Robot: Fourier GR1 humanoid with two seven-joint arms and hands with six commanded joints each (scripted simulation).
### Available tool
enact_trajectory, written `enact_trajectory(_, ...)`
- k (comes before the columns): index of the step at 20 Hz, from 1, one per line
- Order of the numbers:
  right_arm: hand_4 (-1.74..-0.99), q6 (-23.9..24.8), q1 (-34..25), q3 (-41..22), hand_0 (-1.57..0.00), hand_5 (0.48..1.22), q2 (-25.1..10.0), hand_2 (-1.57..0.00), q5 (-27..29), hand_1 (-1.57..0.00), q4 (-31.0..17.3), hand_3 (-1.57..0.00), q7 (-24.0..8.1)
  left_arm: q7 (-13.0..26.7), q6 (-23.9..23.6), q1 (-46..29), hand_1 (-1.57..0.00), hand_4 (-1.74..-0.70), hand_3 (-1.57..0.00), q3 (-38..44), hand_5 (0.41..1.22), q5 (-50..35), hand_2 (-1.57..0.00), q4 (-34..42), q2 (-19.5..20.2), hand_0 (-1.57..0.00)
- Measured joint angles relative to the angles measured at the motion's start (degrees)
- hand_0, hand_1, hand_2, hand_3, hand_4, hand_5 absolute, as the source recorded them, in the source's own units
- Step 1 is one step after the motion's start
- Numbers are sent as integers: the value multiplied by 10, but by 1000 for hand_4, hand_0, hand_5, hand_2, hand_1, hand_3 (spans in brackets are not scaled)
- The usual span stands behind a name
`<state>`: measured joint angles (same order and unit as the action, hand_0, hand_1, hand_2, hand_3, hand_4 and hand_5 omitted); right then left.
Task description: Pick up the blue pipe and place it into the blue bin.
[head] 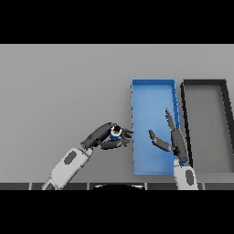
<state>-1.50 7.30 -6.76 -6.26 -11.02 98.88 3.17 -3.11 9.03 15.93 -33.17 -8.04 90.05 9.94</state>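
Blue bin, black bin, grey counter.
The blue bin [153,98] is bright blue inside and out; the bin [204,84] beside it has black walls and a grey floor. The counter [64,91] is plain grey. The pipe [114,135] shows blue with a pale end.

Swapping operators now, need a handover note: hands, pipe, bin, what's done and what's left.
Left hand: fingers curled round the blue pipe, held just left of the blue bin's left wall, near its front half.
Right hand: open, fingers straight, holding nothing, over the blue bin's right front part.
Black bin: right of the blue bin, side by side.
Done: pipe grasped and brought to the bin's edge.
Left: move the pipe over the wall, release it inside the blue bin, withdraw the hand.
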Motion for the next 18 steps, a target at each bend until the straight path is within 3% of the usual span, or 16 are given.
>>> enact_trajectory(2,-1176,3,-7,-2,1,605,7,1,-1,1,-10,1,-12,3,3,5,-1570,-1740,-1495,4,1219,-1,-1570,-6,3,-1569)
enact_trajectory(3,-1186,1,-5,1,1,615,6,1,3,1,-10,1,-3,7,2,7,-1570,-1741,-1495,6,1220,-3,-1570,-2,3,-1570)
enact_trajectory(5,-1195,-29,-6,5,1,608,2,1,45,1,9,1,29,8,2,4,-1570,-1741,-1496,1,1220,8,-1570,-14,2,-1570)
enact_trajectory(6,-1212,-64,-6,11,1,589,-5,1,95,1,31,1,34,6,0,2,-1570,-1741,-1497,-3,1220,10,-1570,-10,-1,-1570)
enact_trajectory(8,-1256,-124,-20,16,1,558,-39,1,164,1,64,1,7,-3,7,0,-1571,-1741,-1495,0,1221,6,-1571,-13,2,-1571)
enact_trajectory(12,-1319,-200,-76,-5,1,501,-102,1,261,1,131,1,-93,4,4,8,-1571,-1741,-1489,-2,1221,11,-1571,-8,-3,-1571)
enact_trajectory(15,-1309,-221,-131,-37,1,503,-113,1,290,1,145,1,-162,-2,5,1,-1571,-1741,-1486,-4,1221,16,-1571,-5,2,-1571)
enact_trajectory(18,-1306,-244,-183,-66,1,521,-112,1,281,1,137,1,-182,6,7,7,-1571,-1741,-1484,-1,1221,14,-1571,-8,0,-1571)
